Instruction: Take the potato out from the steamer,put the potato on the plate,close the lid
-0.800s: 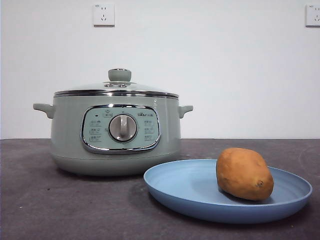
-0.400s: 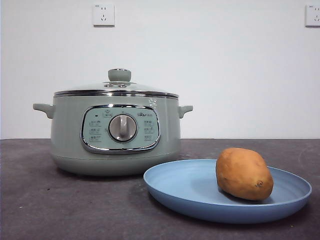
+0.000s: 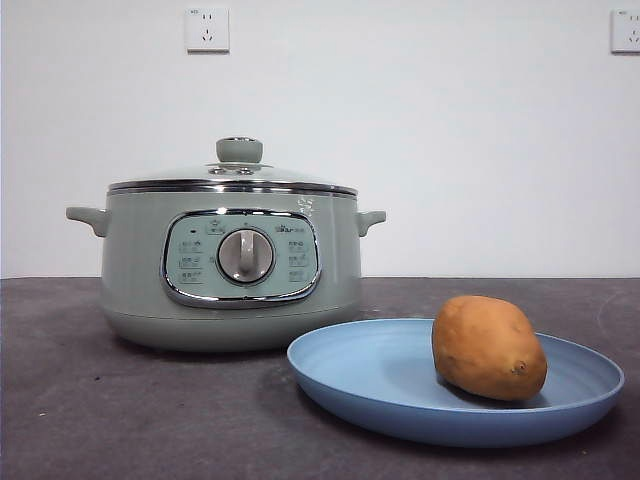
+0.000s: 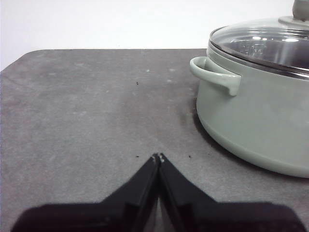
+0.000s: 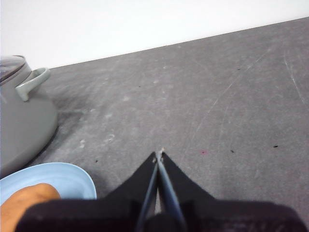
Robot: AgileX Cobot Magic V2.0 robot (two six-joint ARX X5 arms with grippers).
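1. Front view: the oval orange-brown potato (image 3: 489,347) lies on the right part of the wide light-blue plate (image 3: 370,375), which sits just right of and nearer than the round sage-green steamer (image 3: 230,265). The domed glass lid (image 3: 232,178) with its green knob rests shut on the pot. No arm shows here. I judge the potato firm, rough-skinned and apt to roll; it is best pinched across its narrow middle. The lid looks breakable and heavy at the rim, best taken by the knob.
2. Left wrist view: the left gripper (image 4: 158,157) hovers over bare grey table (image 4: 87,111) left of the steamer, jaws pressed together, empty. Only here does the inside show dimly through the glass.
3. Right wrist view: the right gripper (image 5: 159,154), jaws pressed together and empty, hangs right of the plate; it shows scratched tabletop that the front view hides.
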